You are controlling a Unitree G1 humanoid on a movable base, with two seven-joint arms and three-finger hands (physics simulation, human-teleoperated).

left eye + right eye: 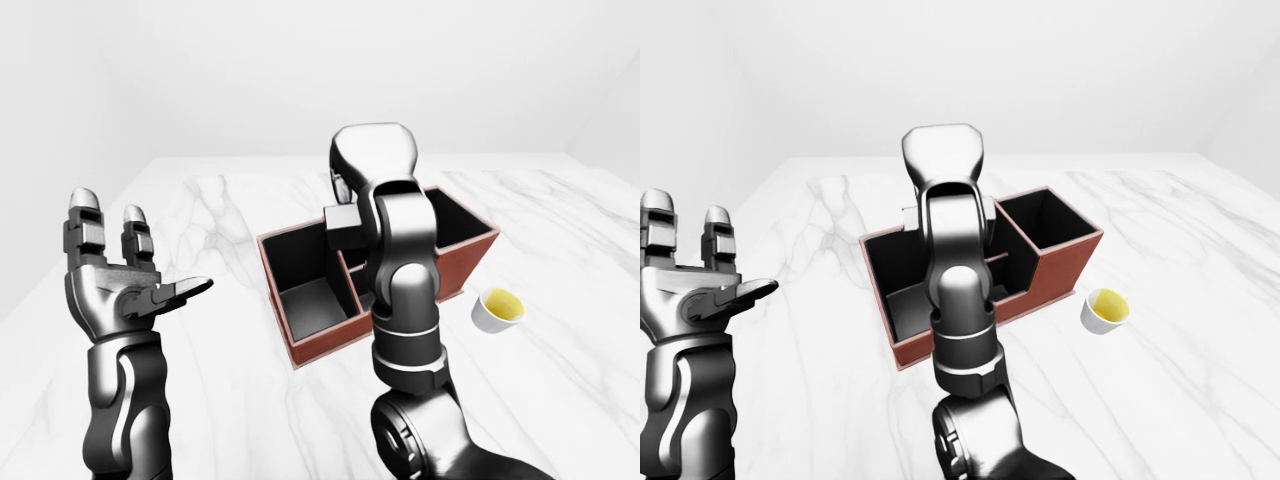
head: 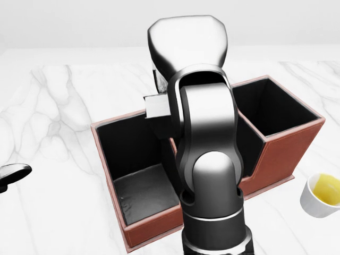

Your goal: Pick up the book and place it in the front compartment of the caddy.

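While right arm [image 2: 204, 159] hides caddy [image 2: 151, 234] centre, no writing legible.

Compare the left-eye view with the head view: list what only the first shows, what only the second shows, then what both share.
Only the left-eye view shows the whole left hand, its fingers spread open and raised over the marble table.

Only the head view shows the floor of the caddy's large compartment close up.

Both share the red-brown caddy, the right arm rising across it and hiding its hand, and the white cup of yellow liquid. The book can be made out in both.
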